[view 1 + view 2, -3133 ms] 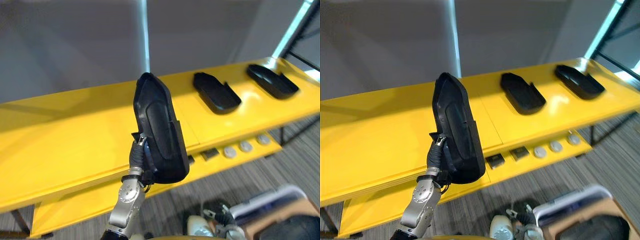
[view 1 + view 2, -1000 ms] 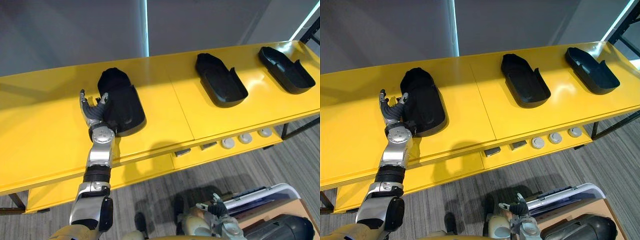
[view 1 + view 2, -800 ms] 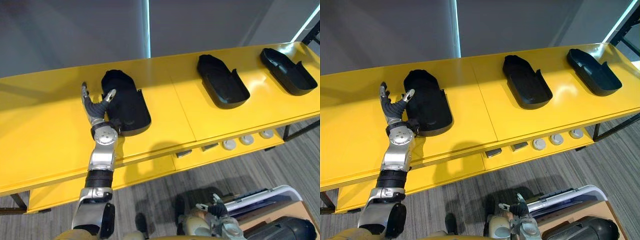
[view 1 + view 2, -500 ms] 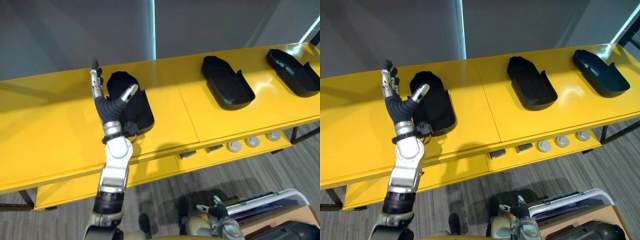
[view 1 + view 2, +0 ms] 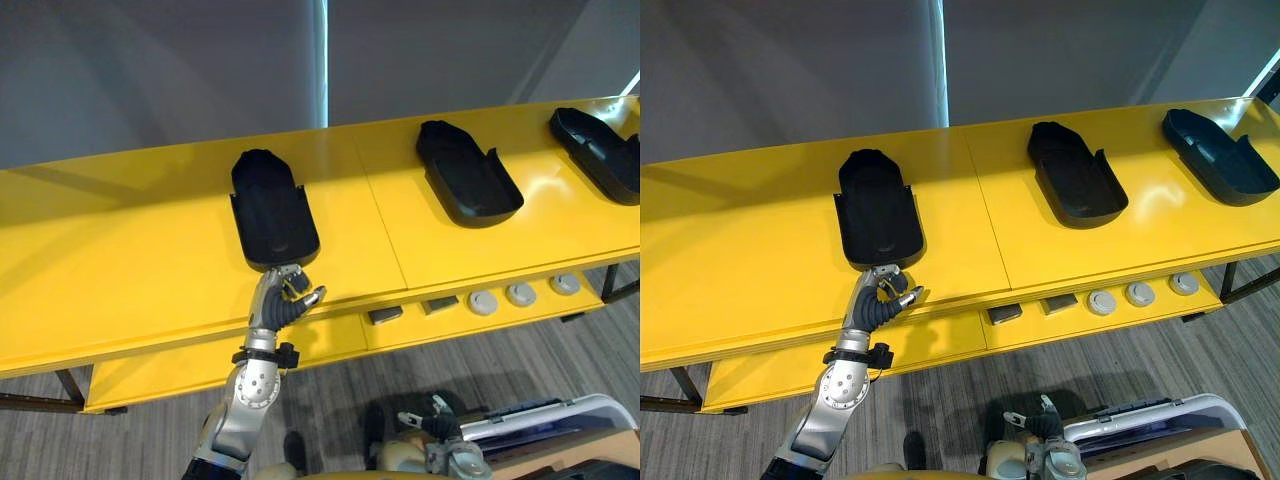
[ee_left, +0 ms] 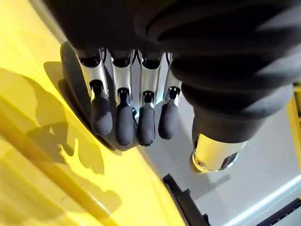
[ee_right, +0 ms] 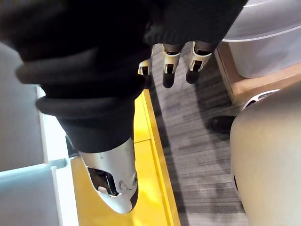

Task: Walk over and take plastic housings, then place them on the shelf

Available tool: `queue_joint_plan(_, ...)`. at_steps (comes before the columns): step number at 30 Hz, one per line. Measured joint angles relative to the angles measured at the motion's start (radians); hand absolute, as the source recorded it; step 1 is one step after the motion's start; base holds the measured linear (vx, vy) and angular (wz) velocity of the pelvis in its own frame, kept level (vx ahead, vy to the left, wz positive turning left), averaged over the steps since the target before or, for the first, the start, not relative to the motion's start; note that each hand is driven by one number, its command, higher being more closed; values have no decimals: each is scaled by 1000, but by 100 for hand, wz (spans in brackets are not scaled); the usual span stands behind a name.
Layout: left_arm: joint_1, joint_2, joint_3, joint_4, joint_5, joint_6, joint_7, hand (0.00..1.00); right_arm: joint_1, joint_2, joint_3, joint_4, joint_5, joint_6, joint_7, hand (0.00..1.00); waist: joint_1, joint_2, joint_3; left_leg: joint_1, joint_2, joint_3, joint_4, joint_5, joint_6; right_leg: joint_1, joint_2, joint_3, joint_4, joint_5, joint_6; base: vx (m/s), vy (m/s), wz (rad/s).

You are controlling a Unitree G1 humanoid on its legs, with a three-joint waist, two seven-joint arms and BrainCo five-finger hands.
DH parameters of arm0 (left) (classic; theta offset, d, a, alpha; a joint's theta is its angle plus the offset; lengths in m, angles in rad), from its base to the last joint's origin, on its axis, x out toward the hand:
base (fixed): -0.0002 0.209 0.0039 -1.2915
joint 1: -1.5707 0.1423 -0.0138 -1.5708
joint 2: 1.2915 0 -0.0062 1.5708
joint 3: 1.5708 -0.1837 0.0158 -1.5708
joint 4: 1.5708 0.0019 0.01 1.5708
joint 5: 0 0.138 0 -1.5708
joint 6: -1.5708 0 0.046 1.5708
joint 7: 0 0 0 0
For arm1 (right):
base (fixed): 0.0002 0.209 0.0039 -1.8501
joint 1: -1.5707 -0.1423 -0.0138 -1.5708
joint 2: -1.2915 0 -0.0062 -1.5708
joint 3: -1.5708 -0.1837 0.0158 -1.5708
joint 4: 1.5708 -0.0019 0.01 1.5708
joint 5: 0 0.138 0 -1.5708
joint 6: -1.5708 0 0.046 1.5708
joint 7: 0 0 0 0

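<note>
Grey wall (image 5: 150, 80) at the back, split by a pale upright strip (image 5: 323, 60). Lower down, grey striped carpet (image 5: 520, 350) underfoot. Across the whole width, a long yellow shelf (image 5: 120, 260), with a lower yellow shelf (image 5: 150, 375) tucked under its front edge. On the top shelf, three black plastic housings, all lying open side up and well apart from one another: left housing (image 5: 273, 210) just left of the shelf's middle seam, middle housing (image 5: 468, 185) further along to the right, right housing (image 5: 600, 150) at the far end, cut off by the frame edge. Down in the lower right corner, a white bin (image 5: 545, 412) on the carpet. Then the left hand (image 5: 285, 300), up at the shelf's front edge, just short of the left housing's near end; touching it or not, cannot tell. Holding nothing: fingers (image 6: 124, 125) loosely bent and side by side, thumb (image 6: 211, 150) standing apart from them. Right hand (image 7: 170, 66) hanging low over the carpet, fingers slack and pointing down, likewise empty. Smallest of all, on the lower shelf: two dark blocks (image 5: 386, 315) and, just right of them, three pale round discs (image 5: 520, 293) in a row.
</note>
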Motion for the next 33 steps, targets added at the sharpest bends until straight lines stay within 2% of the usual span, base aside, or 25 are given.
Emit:
queue_joint_plan(2, -7, 3, -1, 24, 37, 9, -1, 100, 0, 0, 19, 1, -2, 1, 2, 0, -2, -1, -6, 7, 0, 2, 0, -1, 1, 9, 1, 1, -4, 1, 0, 46, 5, -2)
queue_joint_plan(8, -73, 2, 3, 79, 36, 55, 0, 100, -1, -1, 24, -3, -10, 12, 4, 0, -3, -4, -7, 4, 0, 9, 0, -2, 2, 5, 2, 5, -9, 3, 1, -9, 2, -3)
queue_joint_plan(13, -149, -1, 21, 140, 34, 75, 4, 100, -5, -1, 24, -8, -10, 21, 18, 0, -8, -5, -7, -9, 0, 30, 0, -2, 3, -19, 3, 22, -11, 13, -3, -25, 5, -13)
queue_joint_plan(17, -203, -1, 25, 176, 33, 100, 6, 100, -13, 1, 23, -8, -19, 28, 20, 0, -28, -8, -7, -10, 0, 32, 0, -3, 3, -20, 4, 24, -11, 13, -3, -1, 2, -1)
queue_joint_plan(33, -270, -19, 58, 222, -12, 114, 12, 100, -14, 17, 12, -10, -27, 32, 19, 0, -36, -19, -9, -4, 0, 39, 0, -4, 4, -17, 3, 26, -11, 18, -2, -1, 2, -1)
